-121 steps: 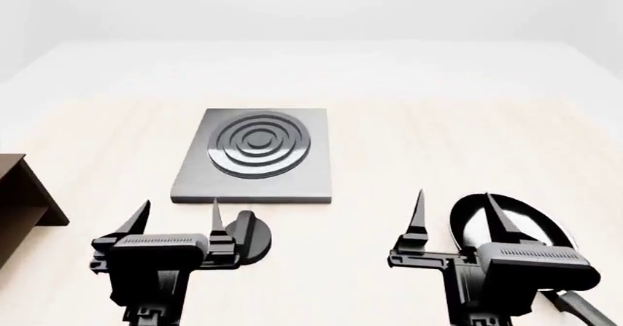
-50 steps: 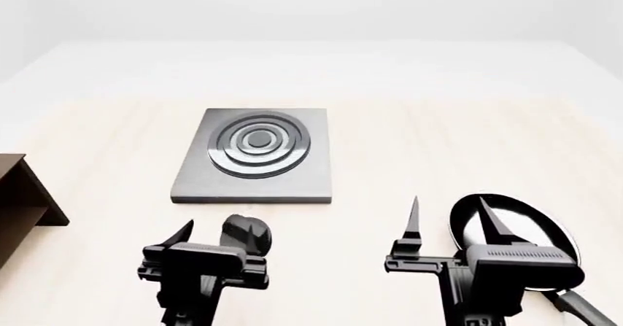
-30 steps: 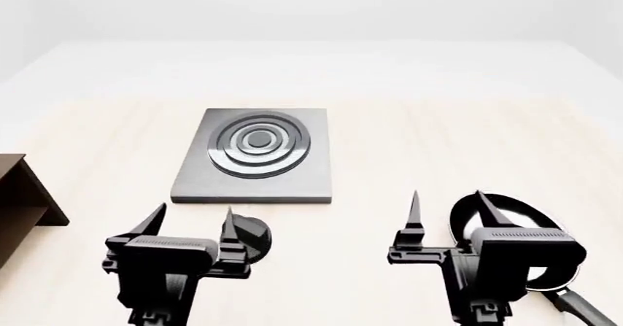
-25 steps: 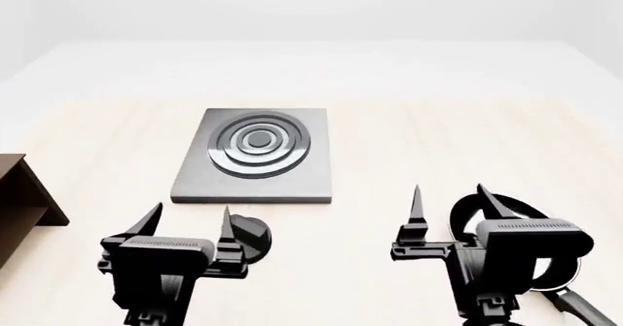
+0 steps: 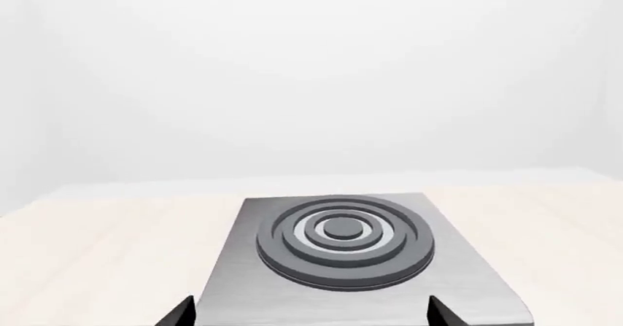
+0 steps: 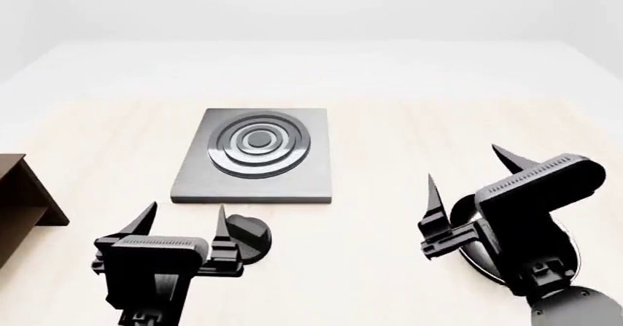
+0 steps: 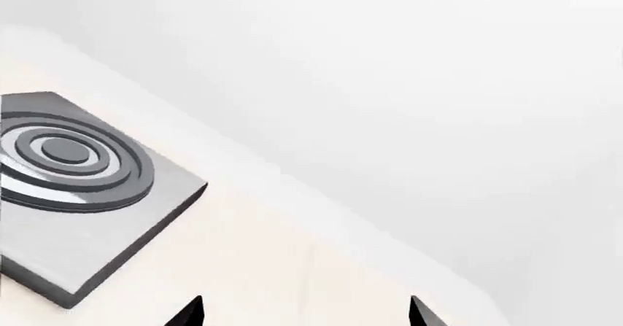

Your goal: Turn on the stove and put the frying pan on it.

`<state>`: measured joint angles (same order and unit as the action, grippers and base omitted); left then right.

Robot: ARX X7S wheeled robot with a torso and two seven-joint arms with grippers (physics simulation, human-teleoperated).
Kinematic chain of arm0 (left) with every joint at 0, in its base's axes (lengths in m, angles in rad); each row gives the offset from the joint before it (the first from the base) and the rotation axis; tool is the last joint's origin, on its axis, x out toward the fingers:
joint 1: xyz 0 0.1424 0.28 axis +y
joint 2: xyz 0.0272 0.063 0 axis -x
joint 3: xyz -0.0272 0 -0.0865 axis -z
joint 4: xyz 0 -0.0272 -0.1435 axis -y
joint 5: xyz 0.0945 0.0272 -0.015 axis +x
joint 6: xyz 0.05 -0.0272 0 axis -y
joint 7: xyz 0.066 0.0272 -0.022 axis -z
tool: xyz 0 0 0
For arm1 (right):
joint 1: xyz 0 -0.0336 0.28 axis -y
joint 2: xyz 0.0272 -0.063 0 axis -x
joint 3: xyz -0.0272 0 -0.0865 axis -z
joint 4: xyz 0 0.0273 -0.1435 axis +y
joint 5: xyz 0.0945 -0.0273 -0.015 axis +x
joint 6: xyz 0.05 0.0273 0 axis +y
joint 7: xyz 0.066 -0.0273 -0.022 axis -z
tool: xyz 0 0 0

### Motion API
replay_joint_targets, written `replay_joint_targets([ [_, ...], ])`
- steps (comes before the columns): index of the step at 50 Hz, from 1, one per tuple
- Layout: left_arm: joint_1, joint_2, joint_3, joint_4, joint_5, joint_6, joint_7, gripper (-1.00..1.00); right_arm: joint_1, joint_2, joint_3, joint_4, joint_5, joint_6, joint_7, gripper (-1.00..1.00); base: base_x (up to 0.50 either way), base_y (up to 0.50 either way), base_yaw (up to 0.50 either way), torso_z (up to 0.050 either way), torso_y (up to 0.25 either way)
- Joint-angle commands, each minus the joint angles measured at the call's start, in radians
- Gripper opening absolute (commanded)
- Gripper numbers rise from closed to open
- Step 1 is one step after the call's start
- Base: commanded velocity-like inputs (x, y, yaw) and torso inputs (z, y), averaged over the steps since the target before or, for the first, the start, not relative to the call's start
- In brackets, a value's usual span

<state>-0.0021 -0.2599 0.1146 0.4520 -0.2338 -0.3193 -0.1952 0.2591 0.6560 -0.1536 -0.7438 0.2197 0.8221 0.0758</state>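
Observation:
The stove (image 6: pixel 255 154) is a dark-grey square plate with burner rings, lying flat mid-table; it also shows in the left wrist view (image 5: pixel 341 246) and the right wrist view (image 7: pixel 68 187). Its round black knob (image 6: pixel 251 235) sits on the table in front of it, partly hidden behind my left gripper (image 6: pixel 185 211), which is open and empty. The frying pan (image 6: pixel 471 265) lies at the near right, almost wholly hidden behind my right gripper (image 6: pixel 463 165), which is open, empty, raised and rolled sideways above it. Both sets of fingertips (image 5: pixel 180 313) (image 7: pixel 190 313) stand wide apart.
A brown wooden shelf (image 6: pixel 25 195) stands at the left edge of the head view. The pale wooden table (image 6: pixel 409 129) runs back to a white far edge and white wall.
My right gripper has lifted and rolled to the right above the pan, covering more of it. My left gripper, close beside the knob a second ago, has barely moved and stays open.

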Motion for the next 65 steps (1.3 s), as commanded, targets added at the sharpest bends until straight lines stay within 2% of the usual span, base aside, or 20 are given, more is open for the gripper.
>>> replay_joint_targets([
  [1, 0.005, -0.004, 0.007, -0.014, 0.019, 0.027, -0.013, 1.0, 0.144, 0.167, -0.083, -0.063, -0.026, 0.26, -0.056, 1.0, 0.0, 0.0, 0.0, 0.0, 0.0],
  [4, 0.002, -0.006, 0.0, -0.017, 0.01, 0.025, -0.013, 1.0, 0.234, 0.217, -0.178, -0.042, -0.015, 0.395, -0.118, 1.0, 0.0, 0.0, 0.0, 0.0, 0.0],
  [10, 0.003, -0.007, 0.0, -0.022, 0.008, 0.03, -0.017, 1.0, 0.331, 0.285, -0.324, 0.012, -0.017, 0.504, -0.199, 1.0, 0.0, 0.0, 0.0, 0.0, 0.0],
  [17, 0.003, -0.009, 0.005, -0.025, 0.013, 0.036, -0.023, 1.0, 0.37, 0.381, -0.448, 0.021, -0.032, 0.525, -0.266, 1.0, 0.0, 0.0, 0.0, 0.0, 0.0],
  [22, 0.002, -0.01, 0.008, -0.033, 0.012, 0.04, -0.023, 1.0, 0.354, 0.424, -0.461, 0.013, -0.028, 0.51, -0.284, 1.0, 0.0, 0.0, 0.0, 0.0, 0.0],
  [28, 0.002, -0.013, 0.011, -0.033, 0.013, 0.041, -0.026, 1.0, 0.343, 0.496, -0.559, 0.013, -0.064, 0.497, -0.306, 1.0, 0.0, 0.0, 0.0, 0.0, 0.0],
  [45, 0.002, -0.02, 0.017, -0.032, 0.011, 0.042, -0.034, 1.0, 0.253, 0.544, -0.589, 0.106, -0.069, 0.47, -0.281, 1.0, 0.0, 0.0, 0.0, 0.0, 0.0],
  [65, -0.011, -0.03, 0.016, -0.033, 0.01, 0.034, -0.051, 1.0, 0.111, 0.59, -0.502, 0.2, 0.006, 0.395, -0.202, 1.0, 0.0, 0.0, 0.0, 0.0, 0.0],
])
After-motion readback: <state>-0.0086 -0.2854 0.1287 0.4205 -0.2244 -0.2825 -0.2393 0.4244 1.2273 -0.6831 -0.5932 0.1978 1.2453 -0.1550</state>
